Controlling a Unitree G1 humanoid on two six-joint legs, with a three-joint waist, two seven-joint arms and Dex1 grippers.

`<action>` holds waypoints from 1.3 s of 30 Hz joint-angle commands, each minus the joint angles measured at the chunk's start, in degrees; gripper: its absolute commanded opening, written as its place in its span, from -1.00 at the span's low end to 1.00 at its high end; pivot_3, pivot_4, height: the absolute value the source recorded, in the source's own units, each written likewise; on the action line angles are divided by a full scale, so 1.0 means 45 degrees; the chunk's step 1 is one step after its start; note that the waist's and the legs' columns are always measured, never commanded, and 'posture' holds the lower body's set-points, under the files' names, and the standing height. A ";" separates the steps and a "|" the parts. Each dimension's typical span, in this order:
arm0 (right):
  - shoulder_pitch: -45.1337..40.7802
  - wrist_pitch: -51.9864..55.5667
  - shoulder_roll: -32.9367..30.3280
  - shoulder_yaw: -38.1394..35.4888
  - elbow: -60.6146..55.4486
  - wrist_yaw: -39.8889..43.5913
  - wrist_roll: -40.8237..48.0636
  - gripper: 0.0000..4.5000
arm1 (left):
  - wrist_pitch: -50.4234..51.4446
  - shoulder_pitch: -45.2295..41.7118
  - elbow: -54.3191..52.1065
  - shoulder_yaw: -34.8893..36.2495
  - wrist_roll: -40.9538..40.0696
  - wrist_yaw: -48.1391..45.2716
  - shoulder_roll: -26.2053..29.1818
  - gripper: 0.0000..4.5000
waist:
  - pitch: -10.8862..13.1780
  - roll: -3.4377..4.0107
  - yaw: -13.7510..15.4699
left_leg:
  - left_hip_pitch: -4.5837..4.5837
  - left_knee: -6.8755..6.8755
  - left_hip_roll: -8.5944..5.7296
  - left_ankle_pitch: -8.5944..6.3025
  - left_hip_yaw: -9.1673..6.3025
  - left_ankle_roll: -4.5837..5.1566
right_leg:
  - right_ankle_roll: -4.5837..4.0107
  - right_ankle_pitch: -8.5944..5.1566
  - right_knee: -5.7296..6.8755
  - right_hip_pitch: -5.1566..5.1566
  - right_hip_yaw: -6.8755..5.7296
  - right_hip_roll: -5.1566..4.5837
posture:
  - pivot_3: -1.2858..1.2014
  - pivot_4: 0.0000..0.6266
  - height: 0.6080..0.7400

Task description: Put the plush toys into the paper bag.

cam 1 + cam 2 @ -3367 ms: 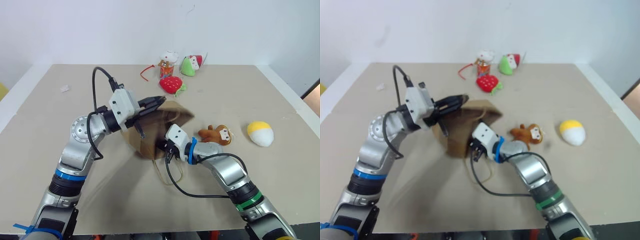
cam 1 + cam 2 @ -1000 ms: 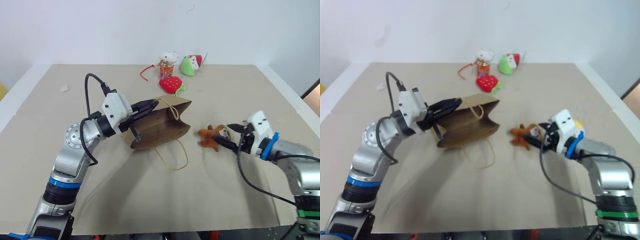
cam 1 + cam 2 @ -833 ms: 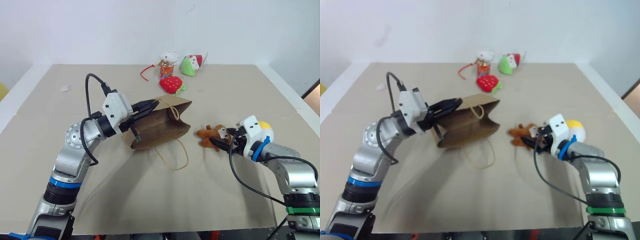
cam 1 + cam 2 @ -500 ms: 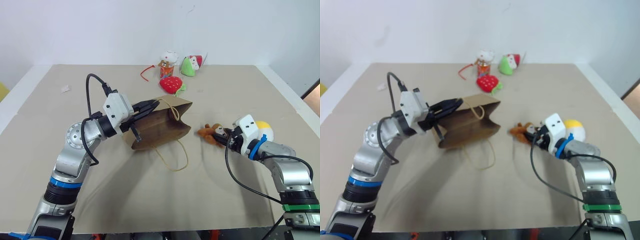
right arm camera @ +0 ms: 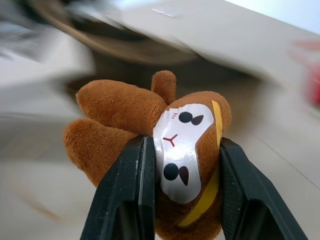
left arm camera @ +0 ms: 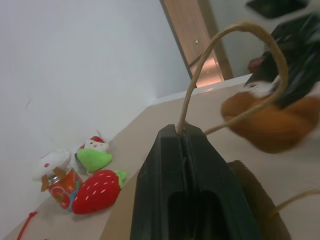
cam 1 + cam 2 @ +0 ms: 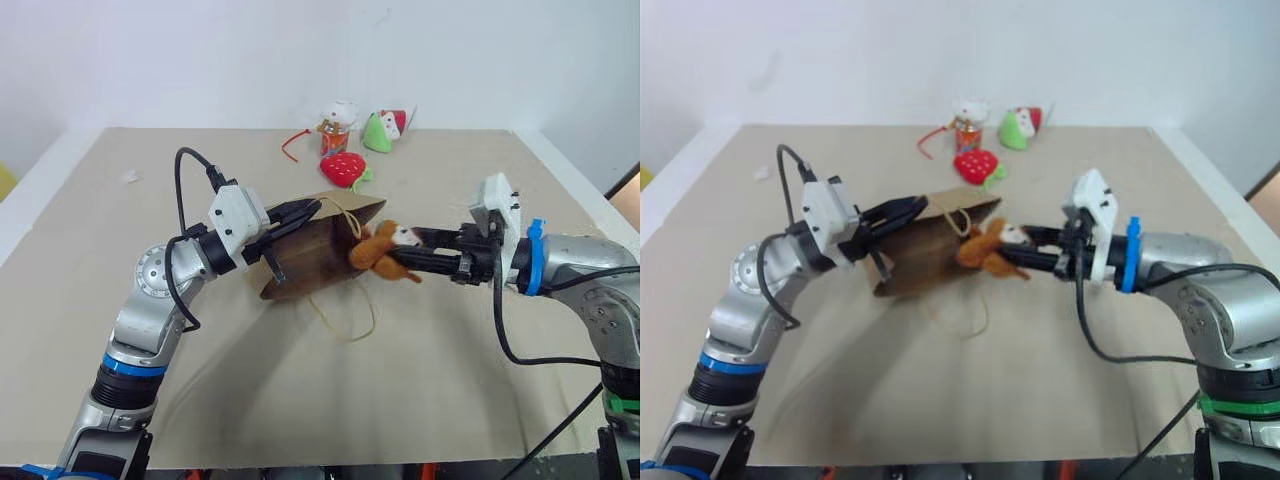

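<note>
A wide beige table (image 7: 200,400) carries everything, its top reaching back to a white wall. On it, left of centre, the brown kraft paper bag (image 7: 315,262) lies on its side with its open mouth turned toward the robot's right; one tan cord handle (image 7: 345,322) trails in a loop on the table in front of it. The left gripper (image 7: 300,214) has its black fingers pressed together on the bag's upper rim beside the other handle, holding that edge up off the table; in the left wrist view the shut fingers (image 6: 187,175) pinch the paper edge exactly where the cord loop rises from it. The right gripper (image 7: 405,255) reaches in level from the robot's right, its two long fingers clamped on the head of the brown monkey plush (image 7: 380,250), which hangs in the air right at the bag's mouth, clear of the table; whether it touches the rim cannot be told. The right wrist view shows a finger (image 5: 132,190) on either side of the monkey's pale face. At the far edge sit three more small toys: a red strawberry plush (image 7: 343,168), a green one with a red-and-white cap (image 7: 381,131), and a white-headed figure on an orange base (image 7: 335,122).
</note>
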 commanded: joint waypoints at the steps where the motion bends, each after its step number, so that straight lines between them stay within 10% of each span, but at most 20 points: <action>1: -0.0803 0.0941 0.1201 0.0495 -0.0851 -0.1307 0.1075 -0.24 | -0.0175 -0.0243 -0.0190 0.0067 0.0162 0.0271 -0.0127 -1.00 | 0.0000 0.0000 -0.0002 | 0.0000 0.0000 0.0000 0.0000 0.0002 0.0000 | -0.0002 -0.0001 0.0000 0.0000 -0.0003 0.0000 | 0.03 -0.52 1.00; 11: -0.1902 -0.2858 0.4631 0.4227 0.2648 -0.4097 -0.4299 -0.24 | 0.0051 -0.0370 -0.0601 -0.0053 0.0173 0.0653 -0.0585 -1.00 | 0.0001 -0.0002 -0.0068 | -0.0006 0.0010 -0.0004 0.0001 0.0046 0.0001 | 0.0015 0.0020 -0.0001 -0.0022 0.0018 -0.0004 | 0.03 -0.52 1.00; 19: -0.2287 -0.3560 0.6296 0.3883 0.4072 -0.4677 -0.4917 -0.07 | 0.0265 -0.0241 -0.0925 -0.0034 0.0173 0.0818 -0.0535 -1.00 | -0.0001 -0.0005 -0.0055 | -0.0036 0.0002 -0.0004 -0.0001 0.0044 -0.0001 | 0.0013 0.0017 -0.0001 -0.0044 0.0021 -0.0003 | 0.03 -0.52 1.00; 25: -0.1855 -0.2075 0.5223 0.2435 0.1967 -0.3705 -0.3140 0.95 | 0.0323 -0.0229 -0.0790 0.0044 0.0147 0.0714 -0.0340 -1.00 | 0.0000 -0.0004 -0.0051 | -0.0035 0.0006 -0.0003 0.0000 0.0041 -0.0001 | 0.0013 0.0020 0.0000 -0.0042 0.0013 -0.0005 | 0.03 -0.52 1.00; 34: 0.0237 0.1396 0.0756 -0.1464 0.0236 -0.1201 0.0766 0.98 | 0.0208 -0.0488 -0.0481 0.0154 0.0119 0.0689 -0.0275 -1.00 | 0.0002 -0.0005 -0.0040 | -0.0034 0.0002 -0.0014 -0.0004 0.0035 -0.0001 | 0.0007 0.0011 -0.0007 -0.0035 0.0001 -0.0027 | 0.03 -0.52 1.00; 39: 0.1088 -0.0767 -0.1373 -0.2579 0.2988 -0.1900 -0.1953 0.98 | 0.0123 -0.0588 -0.0308 0.0163 0.0075 0.0564 -0.0307 -1.00 | 0.0003 -0.0010 -0.0048 | -0.0015 0.0009 -0.0028 -0.0003 0.0038 0.0000 | -0.0037 -0.0015 -0.0011 -0.0015 0.0006 -0.0034 | 0.03 -0.52 1.00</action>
